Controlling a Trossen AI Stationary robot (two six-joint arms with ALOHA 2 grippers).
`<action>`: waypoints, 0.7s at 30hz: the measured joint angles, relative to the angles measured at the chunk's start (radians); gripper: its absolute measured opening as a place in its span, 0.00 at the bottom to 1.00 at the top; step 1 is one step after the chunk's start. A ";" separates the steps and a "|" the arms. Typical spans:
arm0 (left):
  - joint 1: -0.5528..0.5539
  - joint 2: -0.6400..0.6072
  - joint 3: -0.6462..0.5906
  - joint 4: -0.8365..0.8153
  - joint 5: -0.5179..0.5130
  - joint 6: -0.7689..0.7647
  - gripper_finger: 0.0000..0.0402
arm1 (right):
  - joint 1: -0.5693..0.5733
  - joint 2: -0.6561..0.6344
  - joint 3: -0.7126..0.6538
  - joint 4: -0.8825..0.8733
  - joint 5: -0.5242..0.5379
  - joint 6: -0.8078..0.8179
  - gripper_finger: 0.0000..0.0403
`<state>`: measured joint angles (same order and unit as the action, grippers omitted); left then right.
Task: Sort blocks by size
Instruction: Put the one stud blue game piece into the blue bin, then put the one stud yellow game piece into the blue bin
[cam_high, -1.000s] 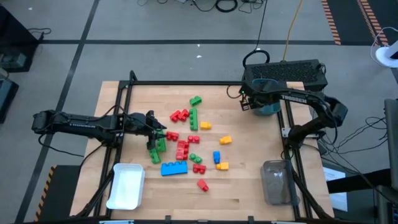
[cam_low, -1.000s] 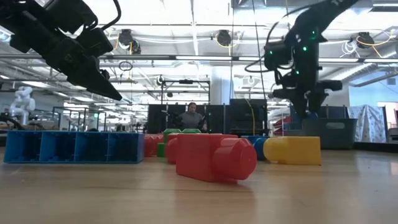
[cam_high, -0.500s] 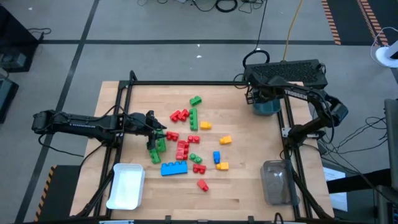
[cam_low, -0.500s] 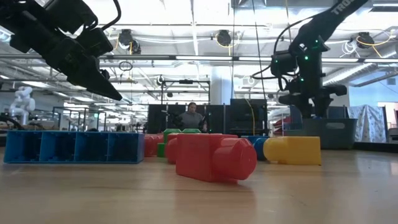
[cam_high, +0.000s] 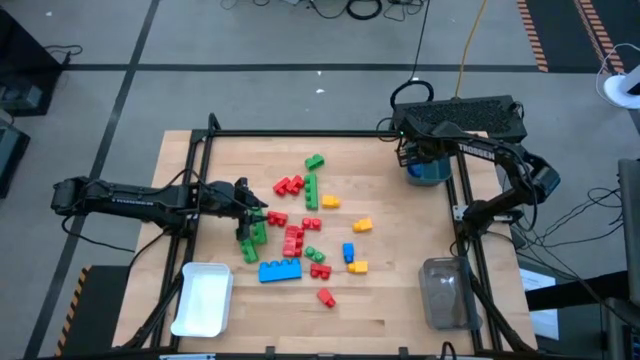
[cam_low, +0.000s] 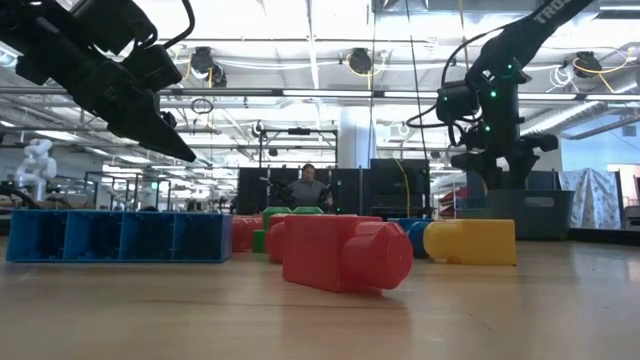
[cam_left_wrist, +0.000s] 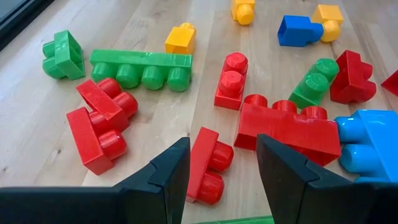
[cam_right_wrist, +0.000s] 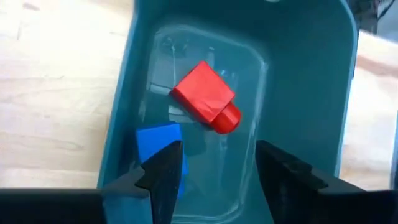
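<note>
A small red block (cam_right_wrist: 206, 98) has just been released into the teal bin (cam_right_wrist: 311, 93) beside a blue block (cam_right_wrist: 159, 144). The right gripper (cam_right_wrist: 214, 165) is seen parted and empty above; the left gripper (cam_left_wrist: 222, 163) is held apart over the pile. One more brick is judged sorted.

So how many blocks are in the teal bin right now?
2 visible: a red block lies mid-bin and a blue block sits against the teal bin wall. The pincer may hide others.

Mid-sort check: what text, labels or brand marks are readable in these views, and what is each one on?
"TRO": white letters on the right arm in the low view, cut off by the picture's edge.
White lettering on the same arm in the high view: too small to read.
White lettering on the left arm: too small to read.
The blocks and the teal bin: no text seen.
</note>
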<state>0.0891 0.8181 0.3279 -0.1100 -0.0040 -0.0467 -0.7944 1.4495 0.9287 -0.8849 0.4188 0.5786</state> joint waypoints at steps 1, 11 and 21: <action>0.000 0.000 0.000 -0.002 0.000 0.001 0.41 | 0.008 -0.005 0.000 0.006 0.001 -0.012 0.47; 0.000 0.000 0.000 -0.004 0.000 0.027 0.41 | 0.166 -0.163 0.001 0.195 -0.067 -0.112 0.46; 0.000 0.000 0.000 0.052 0.000 0.028 0.41 | 0.440 -0.190 0.002 0.361 -0.189 -0.071 0.46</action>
<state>0.0891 0.8179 0.3279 -0.0581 -0.0044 -0.0190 -0.3546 1.2597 0.9302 -0.5237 0.2297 0.5076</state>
